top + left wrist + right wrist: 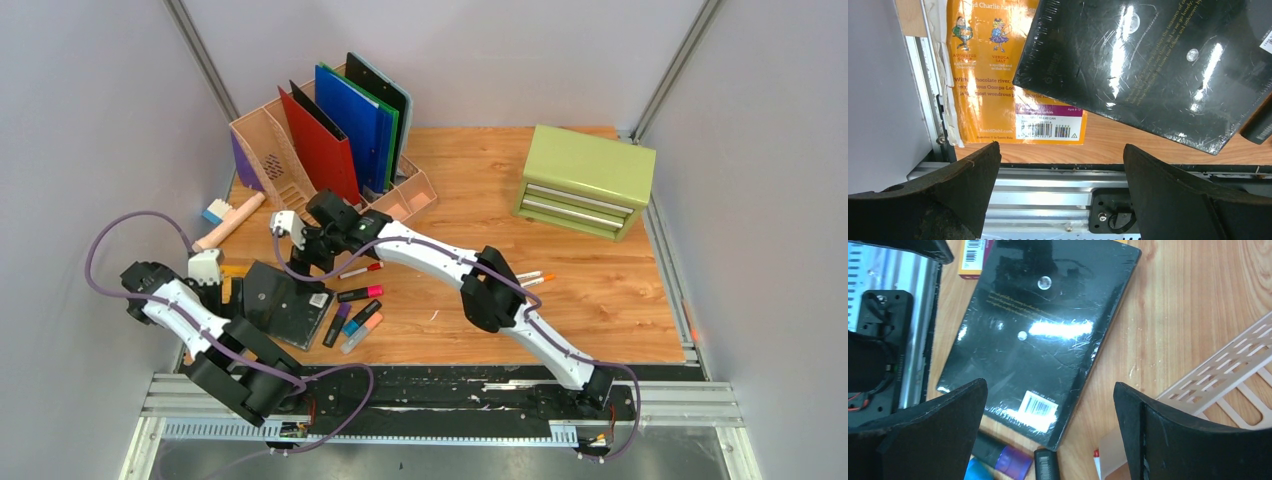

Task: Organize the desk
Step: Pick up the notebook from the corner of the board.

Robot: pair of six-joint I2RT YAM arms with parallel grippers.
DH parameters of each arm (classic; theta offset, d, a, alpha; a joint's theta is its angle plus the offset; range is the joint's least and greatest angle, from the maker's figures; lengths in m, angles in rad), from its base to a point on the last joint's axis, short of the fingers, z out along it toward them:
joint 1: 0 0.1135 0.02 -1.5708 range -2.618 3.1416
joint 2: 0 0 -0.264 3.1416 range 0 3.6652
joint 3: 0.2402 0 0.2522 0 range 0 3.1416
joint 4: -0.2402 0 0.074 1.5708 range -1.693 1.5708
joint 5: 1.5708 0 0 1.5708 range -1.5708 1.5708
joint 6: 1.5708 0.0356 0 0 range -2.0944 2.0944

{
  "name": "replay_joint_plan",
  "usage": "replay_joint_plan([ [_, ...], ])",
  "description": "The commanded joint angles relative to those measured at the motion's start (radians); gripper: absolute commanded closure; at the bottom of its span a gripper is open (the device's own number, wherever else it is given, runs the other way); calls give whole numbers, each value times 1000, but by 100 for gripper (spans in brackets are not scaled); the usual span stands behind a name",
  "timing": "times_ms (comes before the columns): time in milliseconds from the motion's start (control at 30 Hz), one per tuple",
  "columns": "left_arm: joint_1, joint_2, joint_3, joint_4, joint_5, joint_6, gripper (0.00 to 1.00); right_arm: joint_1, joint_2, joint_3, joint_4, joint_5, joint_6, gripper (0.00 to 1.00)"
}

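The desk [600, 300] is a wood-grain top with a black rail along its front. A shiny black book [285, 300] lies at the front left, partly over an orange paperback [993, 75]. My left gripper [212, 285] hovers above the desk's front-left edge, open and empty [1060, 165], with both books just beyond its fingertips. My right gripper [298, 243] hangs above the black book's [1038, 330] far corner, open [1049, 390] with nothing between its fingers. Several markers [355, 318] lie to the right of the black book.
A beige file organizer [290, 160] with red, blue, green and black folders stands at the back left. A green drawer cabinet [585, 180] sits back right. Two pens [532, 277] lie near the right arm. A pink roll [228, 222] and an eraser [214, 210] lie at the left edge.
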Motion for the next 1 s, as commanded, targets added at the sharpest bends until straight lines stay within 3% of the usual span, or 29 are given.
replay_joint_plan([
  [0, 12, 8, -19, 64, 32, -18, 0, 4, 54, 74, 71, 25, -8, 0],
  [533, 13, 290, 28, 181, 188, -77, 0, 7, 84, -14, 82, 8, -48, 0],
  [967, 13, 238, -46, 292, 175, -94, 0, 65, 110, 54, 82, 121, -151, 0],
])
